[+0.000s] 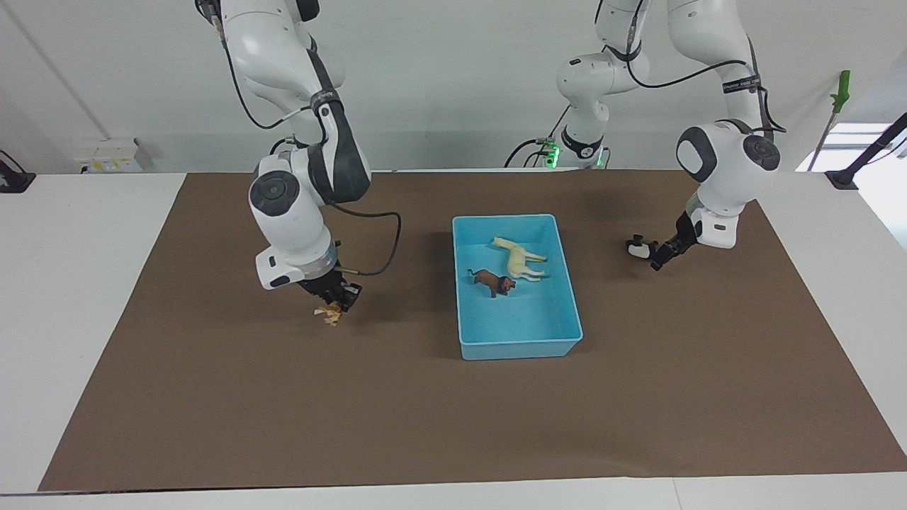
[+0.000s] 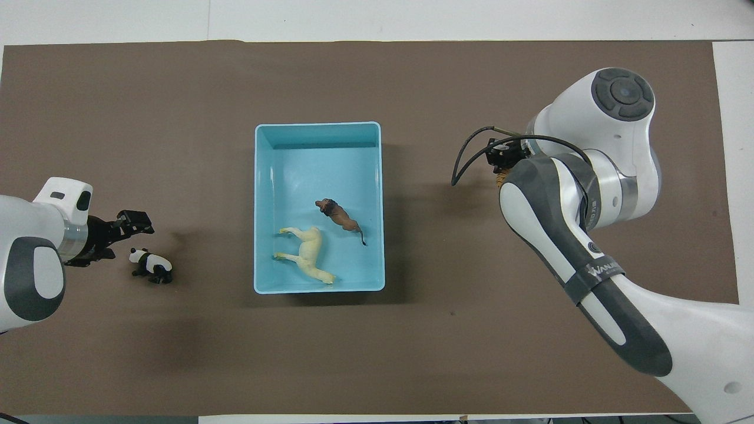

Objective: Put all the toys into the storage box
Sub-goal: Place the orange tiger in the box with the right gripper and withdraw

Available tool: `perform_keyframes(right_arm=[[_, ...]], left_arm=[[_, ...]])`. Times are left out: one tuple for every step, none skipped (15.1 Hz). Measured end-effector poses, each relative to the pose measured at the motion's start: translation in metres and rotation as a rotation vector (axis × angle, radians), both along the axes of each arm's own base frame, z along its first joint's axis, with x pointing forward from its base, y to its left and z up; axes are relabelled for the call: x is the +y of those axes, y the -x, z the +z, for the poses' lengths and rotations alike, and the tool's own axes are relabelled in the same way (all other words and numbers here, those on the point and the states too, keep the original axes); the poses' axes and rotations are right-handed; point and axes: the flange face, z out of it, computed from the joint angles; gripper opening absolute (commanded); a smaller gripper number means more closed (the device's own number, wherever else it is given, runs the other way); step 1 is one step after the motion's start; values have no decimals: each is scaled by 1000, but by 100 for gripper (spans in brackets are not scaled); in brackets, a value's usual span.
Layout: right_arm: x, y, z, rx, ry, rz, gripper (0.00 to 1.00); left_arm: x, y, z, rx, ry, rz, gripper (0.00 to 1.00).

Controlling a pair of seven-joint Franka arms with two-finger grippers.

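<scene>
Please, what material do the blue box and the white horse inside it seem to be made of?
The storage box looks like moulded plastic: one even light-blue colour, smooth walls, rounded corners and a soft sheen on the floor. The horse lying in it seems to be hard plastic too, cream-white with a smooth, mostly matte surface and moulded legs; rubber or resin cannot be ruled out from the look alone.

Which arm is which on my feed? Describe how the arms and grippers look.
Both arms are glossy white with dark grey joint caps and black forearm panels, one lettered in white. Thin black cables loop along them. The right gripper and left gripper are small, black and two-fingered, each below a white wrist block.
</scene>
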Motion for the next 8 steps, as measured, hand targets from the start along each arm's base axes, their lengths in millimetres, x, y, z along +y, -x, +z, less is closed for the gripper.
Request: perform_keyframes(right_arm=[[27, 3, 15, -16, -30, 12, 0], [58, 11, 25, -26, -51, 28, 0], [92, 22, 31, -30, -64, 53, 0], [127, 37, 34, -35, -70, 92, 0], [163, 55, 37, -43, -76, 142, 0], [195, 74, 38, -47, -81, 188, 17], [221, 92, 38, -46, -83, 224, 88], [240, 106, 38, -44, -84, 249, 100]], left_arm=[[0, 3, -5, -3, -2, 1, 100], [-1, 5, -8, -9, -3, 1, 100], [-1, 6, -10, -14, -5, 2, 100], [-1, 7, -12, -17, -6, 3, 100], [0, 9, -14, -14, -5, 3, 100], [0, 10, -17, -12, -6, 5, 100], [1, 12, -19, -13, -6, 8, 100], [2, 14, -21, -13, -7, 10, 100]])
